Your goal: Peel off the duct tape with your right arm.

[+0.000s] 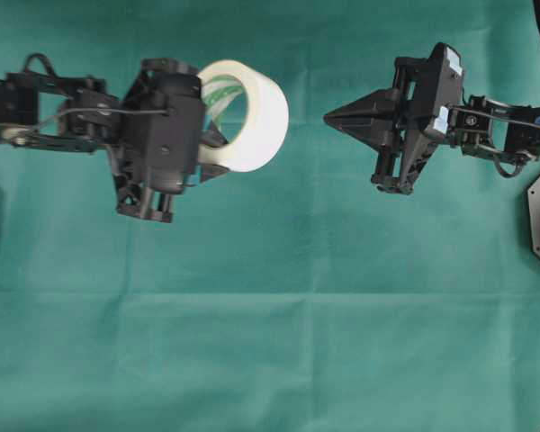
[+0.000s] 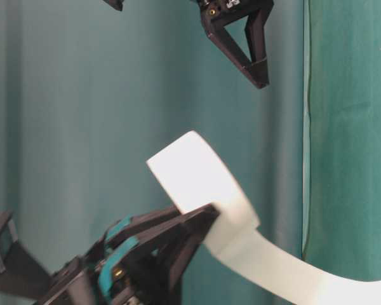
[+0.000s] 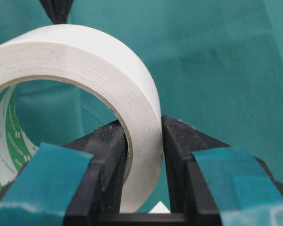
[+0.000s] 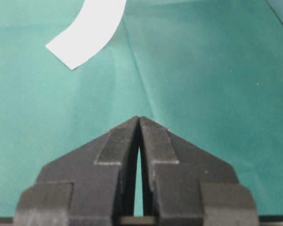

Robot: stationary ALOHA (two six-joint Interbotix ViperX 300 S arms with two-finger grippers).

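Aloft over the green-draped bench (image 1: 270, 360), the left gripper (image 1: 211, 153) pinched the wall of the duct tape (image 1: 252, 112), one finger inside the core and one outside, seemingly to steady the roll and present it toward the other arm. Opposite and well apart, the right gripper (image 1: 328, 117) hung with its fingers pressed together on nothing, pointed at the roll. No loose end had been taken. No container was in view.

Green "NICHIBAN", "MADE IN JAPAN" inside duct tape (image 3: 80, 66) core.
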